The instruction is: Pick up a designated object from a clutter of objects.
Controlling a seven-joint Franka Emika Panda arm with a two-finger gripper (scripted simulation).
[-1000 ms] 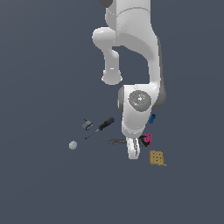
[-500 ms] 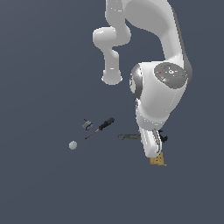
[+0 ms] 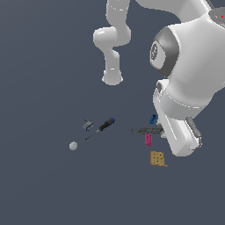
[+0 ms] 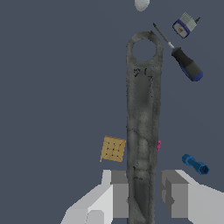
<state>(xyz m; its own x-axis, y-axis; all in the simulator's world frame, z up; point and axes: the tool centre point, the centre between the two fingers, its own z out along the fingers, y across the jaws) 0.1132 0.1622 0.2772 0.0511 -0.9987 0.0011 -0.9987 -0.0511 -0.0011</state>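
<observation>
The wrench (image 4: pixel 142 127) is gripped at one end between the two fingers (image 4: pixel 118 194) of the tool (image 4: pixel 144 194), and appears raised above the surface (image 3: pixel 48 184). Under it a tan square (image 4: pixel 113 148) and a pink block (image 4: pixel 158 145) are seen; a blue piece (image 4: pixel 195 164), screwdriver (image 4: pixel 183 63), clamp (image 4: pixel 183 25) and ball (image 4: pixel 141 5) are scattered around.

Scattered items on the floor, arm at the exterior view's right.
The ball (image 3: pixel 73 145), clamp (image 3: pixel 88 125) and screwdriver (image 3: pixel 101 127) lie toward the left; the wrench (image 3: pixel 145 131) lies right of them, between the bolt (image 3: pixel 153 118) behind and the block (image 3: pixel 149 139) and holed square (image 3: pixel 158 158) in front.
</observation>
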